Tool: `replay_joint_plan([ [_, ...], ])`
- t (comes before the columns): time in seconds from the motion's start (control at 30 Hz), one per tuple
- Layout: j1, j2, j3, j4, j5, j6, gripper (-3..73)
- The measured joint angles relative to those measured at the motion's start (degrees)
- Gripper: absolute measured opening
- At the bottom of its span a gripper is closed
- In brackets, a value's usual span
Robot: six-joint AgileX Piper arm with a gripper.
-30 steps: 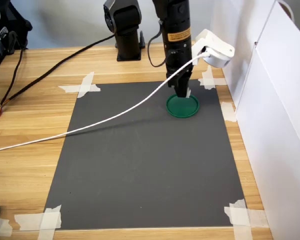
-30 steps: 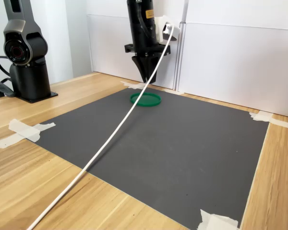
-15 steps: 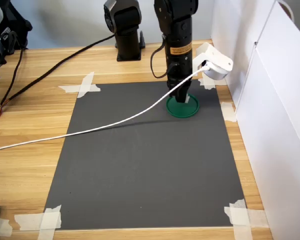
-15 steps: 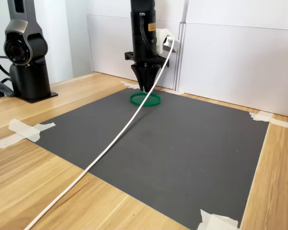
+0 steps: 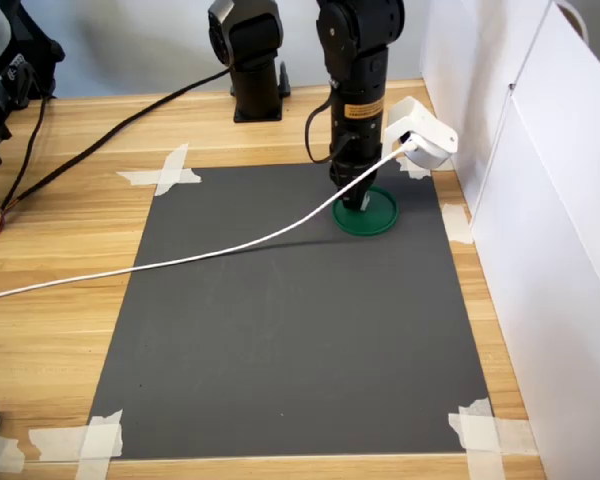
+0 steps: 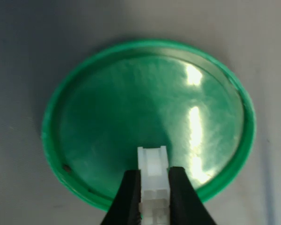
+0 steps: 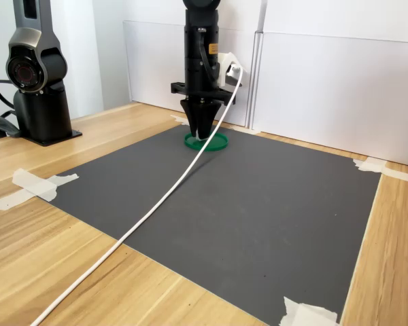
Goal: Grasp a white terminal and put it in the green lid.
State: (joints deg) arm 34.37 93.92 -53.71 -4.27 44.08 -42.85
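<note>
Low over the green lid (image 6: 131, 122), near its rim at about six o'clock in the wrist view, the hand (image 6: 153, 197) is clenched on the white terminal (image 6: 152, 164), so releasing this close to the edge could let the tiny piece bounce over the low rim onto the dark mat (image 5: 280, 330).

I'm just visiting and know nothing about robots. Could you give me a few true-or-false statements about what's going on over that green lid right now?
1. The gripper holds the white terminal between its fingers. True.
2. The green lid lies on bare wood. False: it lies on the dark mat.
3. The terminal is above the lid's inside. True.
4. The lid already holds several white pieces. False: its inside is bare.
5. A white cable crosses the mat. True.
</note>
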Motion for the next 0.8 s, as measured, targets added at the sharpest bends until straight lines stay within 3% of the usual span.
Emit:
replay_joint_plan([
  [0.2, 0.00, 0.00, 0.00, 0.11, -0.38, 0.40, 42.5],
  [0.33, 0.00, -1.50, 0.00, 1.68, -0.74, 0.49, 53.9],
  [0.63, 0.00, -15.49, 0.00, 2.67, -5.42, 4.14, 55.9],
  [0.73, 0.00, -19.50, -0.51, 2.67, -5.55, 6.49, 52.3],
  [0.8, -0.62, -22.35, -2.09, 3.17, -5.33, 8.95, 46.1],
])
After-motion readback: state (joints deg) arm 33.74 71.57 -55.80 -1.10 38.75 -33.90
